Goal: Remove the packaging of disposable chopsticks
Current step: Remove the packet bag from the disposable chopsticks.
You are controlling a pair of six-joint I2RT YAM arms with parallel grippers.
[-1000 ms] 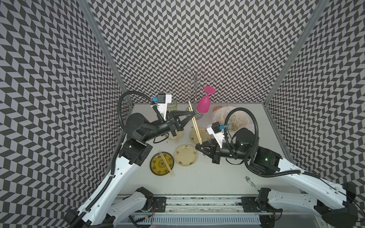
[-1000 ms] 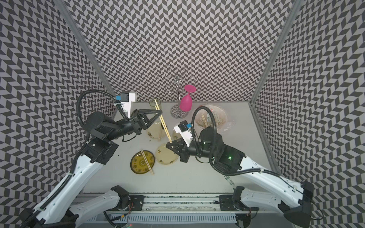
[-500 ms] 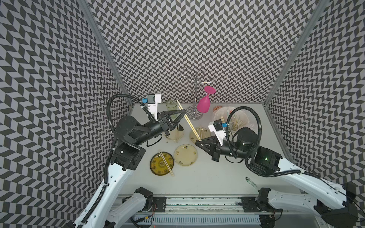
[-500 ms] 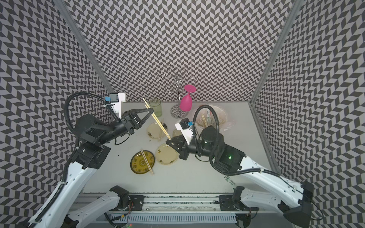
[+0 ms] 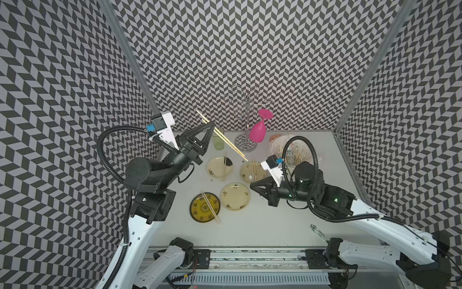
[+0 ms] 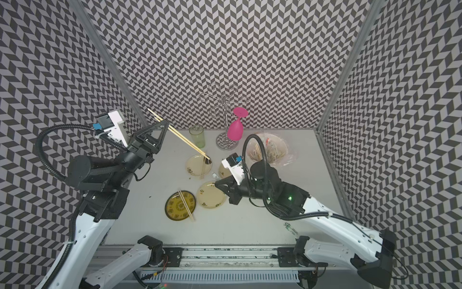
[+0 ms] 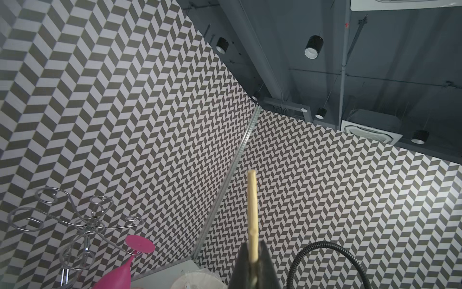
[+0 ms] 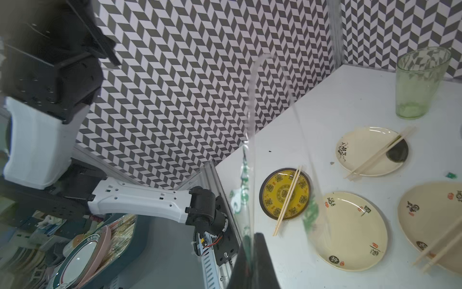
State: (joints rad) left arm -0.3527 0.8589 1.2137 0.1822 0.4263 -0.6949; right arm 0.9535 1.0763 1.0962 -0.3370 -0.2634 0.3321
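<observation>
The clear, green-printed packaging (image 8: pixel 247 180) juts out from the right claw (image 8: pixel 252 240), whose jaws are pressed together on its end, well above the worktop (image 5: pixel 275 225) just beside a cream plate (image 5: pixel 235 200). A bare pair of disposable chopsticks (image 5: pixel 230 145) is pinched near one end by the left claw (image 5: pixel 212 124), raised well above the worktop and slanting down past the green glass (image 5: pixel 217 145); another pair lies across the yellow plate (image 5: pixel 195 207) on the near side
</observation>
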